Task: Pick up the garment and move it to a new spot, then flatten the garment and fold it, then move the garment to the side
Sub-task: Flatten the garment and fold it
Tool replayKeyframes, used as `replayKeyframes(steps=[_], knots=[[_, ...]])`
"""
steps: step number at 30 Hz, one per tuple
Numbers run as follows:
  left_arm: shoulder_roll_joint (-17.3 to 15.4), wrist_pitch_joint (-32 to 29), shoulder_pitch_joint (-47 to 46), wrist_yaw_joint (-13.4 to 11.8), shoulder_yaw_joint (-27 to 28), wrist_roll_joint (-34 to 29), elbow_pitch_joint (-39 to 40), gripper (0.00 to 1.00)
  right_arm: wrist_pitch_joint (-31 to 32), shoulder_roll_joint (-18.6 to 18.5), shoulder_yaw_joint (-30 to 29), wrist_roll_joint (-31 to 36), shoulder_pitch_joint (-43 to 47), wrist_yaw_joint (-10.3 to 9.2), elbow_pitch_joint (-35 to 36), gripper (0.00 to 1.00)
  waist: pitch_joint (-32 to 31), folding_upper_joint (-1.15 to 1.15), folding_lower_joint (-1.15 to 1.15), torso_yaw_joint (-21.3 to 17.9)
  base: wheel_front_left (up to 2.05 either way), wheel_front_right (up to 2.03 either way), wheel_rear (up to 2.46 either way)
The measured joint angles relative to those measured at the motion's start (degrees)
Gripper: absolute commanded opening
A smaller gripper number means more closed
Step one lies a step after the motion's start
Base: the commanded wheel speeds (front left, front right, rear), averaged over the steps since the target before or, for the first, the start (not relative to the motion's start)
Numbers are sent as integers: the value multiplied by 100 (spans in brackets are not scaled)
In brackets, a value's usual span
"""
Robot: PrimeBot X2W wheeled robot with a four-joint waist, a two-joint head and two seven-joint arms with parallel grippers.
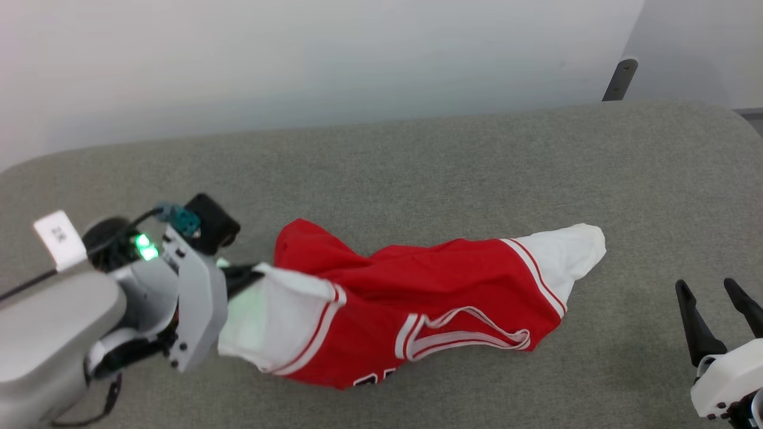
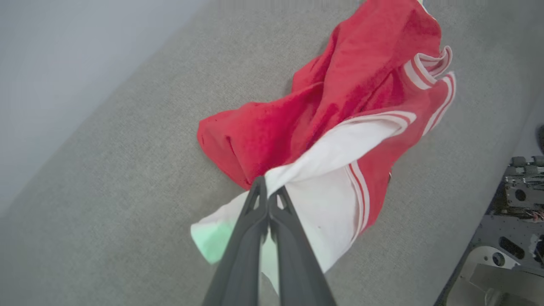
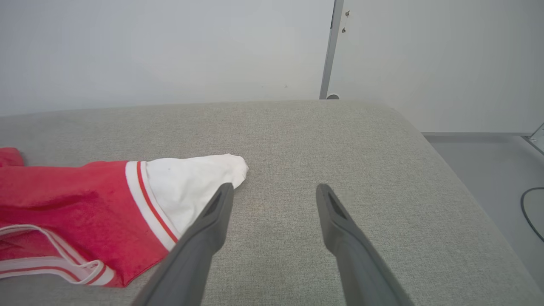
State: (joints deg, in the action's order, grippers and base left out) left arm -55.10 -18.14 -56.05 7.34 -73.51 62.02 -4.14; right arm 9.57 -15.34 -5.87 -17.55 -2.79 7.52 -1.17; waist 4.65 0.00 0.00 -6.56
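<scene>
Left tool [image 2: 268, 191] is seen pinched shut on a white sleeve of the garment [image 1: 429, 280], which is crumpled mid-tabletop [image 1: 417, 155]. Right tool [image 3: 274, 191] is held wide and empty, apart from the garment's other sleeve. Bare tabletop is left beyond the garment to the far edge. The garment's dark lettering is partly hidden and unreadable.

The garment [image 1: 429, 286] lay on the padded surface [image 1: 417, 149], stretched from left to right across its middle, and a wall [image 1: 298, 59] stood behind the surface's far edge. The left gripper [image 1: 244, 277] sat at the garment's left end, with that end pinched between its 2 fingers. The right gripper [image 1: 705, 285] sat over the surface's right front area, to the right of the garment's right end and apart from it.
</scene>
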Motion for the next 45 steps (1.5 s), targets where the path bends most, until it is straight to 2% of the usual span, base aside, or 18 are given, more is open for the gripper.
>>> replayKeyframes(steps=[8,17,22,34,39,40,42,43,45], knots=[[268,548,-510,5,3,-448,-720,0,46,-55,120,-18,-88,0,80,100,176,0,0,-28,0,0,0],[452,887,-833,5,4,-724,-1995,0,60,-92,252,-62,-293,0,159,100,579,0,0,-187,0,0,0],[549,953,-827,5,4,-543,-2737,0,25,-90,307,-112,-424,0,162,100,848,0,0,-307,0,0,0],[790,944,-556,7,3,-116,-3801,0,-24,-89,503,-156,-765,0,65,100,1362,0,0,-443,0,0,0],[925,1069,-555,16,9,21,-4129,0,-52,-135,609,-199,-844,0,-10,100,1390,0,0,-392,0,0,0],[959,1116,-556,16,9,47,-4162,12,-58,-146,627,-210,-850,0,-22,100,1381,0,0,-375,0,0,0],[1015,1198,-558,16,4,125,-4180,66,-76,-172,661,-214,-867,0,-23,100,1342,0,0,-339,0,0,0],[1035,1237,-559,16,2,181,-4186,98,-75,-193,694,-220,-866,0,-24,100,1313,0,0,-321,0,0,0],[1067,1330,-569,16,3,240,-4163,100,-73,-232,754,-266,-864,0,-24,100,1240,0,0,-281,0,0,0]])
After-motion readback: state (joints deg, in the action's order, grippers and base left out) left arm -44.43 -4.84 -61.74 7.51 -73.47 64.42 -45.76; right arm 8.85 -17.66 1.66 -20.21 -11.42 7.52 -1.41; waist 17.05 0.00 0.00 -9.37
